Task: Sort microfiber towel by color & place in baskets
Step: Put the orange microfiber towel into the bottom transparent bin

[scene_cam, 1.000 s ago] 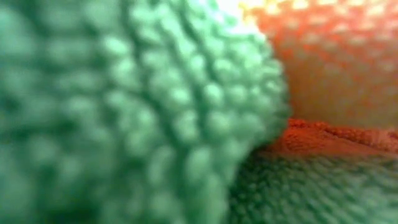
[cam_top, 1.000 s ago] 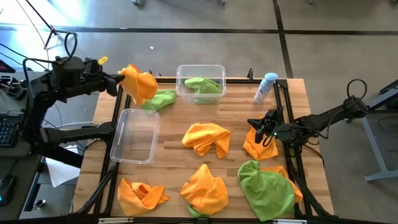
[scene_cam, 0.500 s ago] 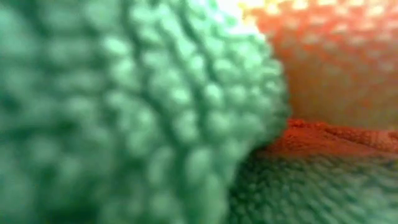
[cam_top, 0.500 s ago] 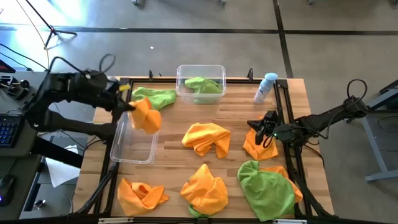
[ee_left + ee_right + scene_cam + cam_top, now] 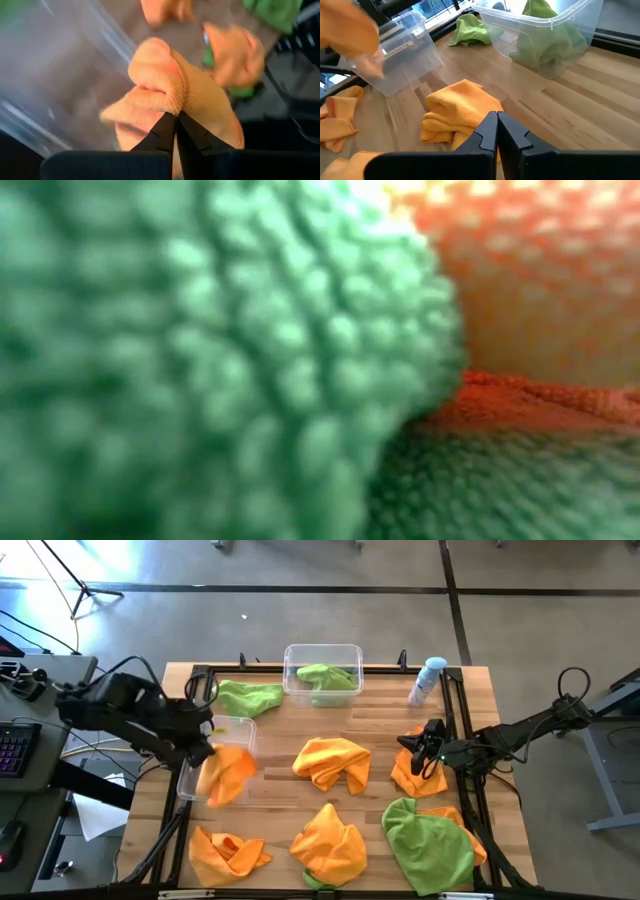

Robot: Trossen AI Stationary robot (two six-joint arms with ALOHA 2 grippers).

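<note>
hanging from the left tool [image 5: 205,752], an orange towel [image 5: 226,775] is carried right over the clear empty basket [image 5: 240,726] at the counter's left side, and that is the relation the drop turns on: the cloth drapes over the basket's near half, spilling a little past the near rim, while the basket's long axis runs away toward the counter's far edge. in the left wrist view the left tool's fingers [image 5: 165,132] are seen pinched tight together on a fold of the cloth, which bunches just beyond the tips with the see-through wall behind it. a small shift toward the basket's middle is judged to be needed before release, so the cloth falls inside. the right tool [image 5: 424,748] is held closed and empty at the counter's right, just over another orange towel [image 5: 412,776]. the far basket [image 5: 322,673] already holds a green towel [image 5: 326,677].
</note>
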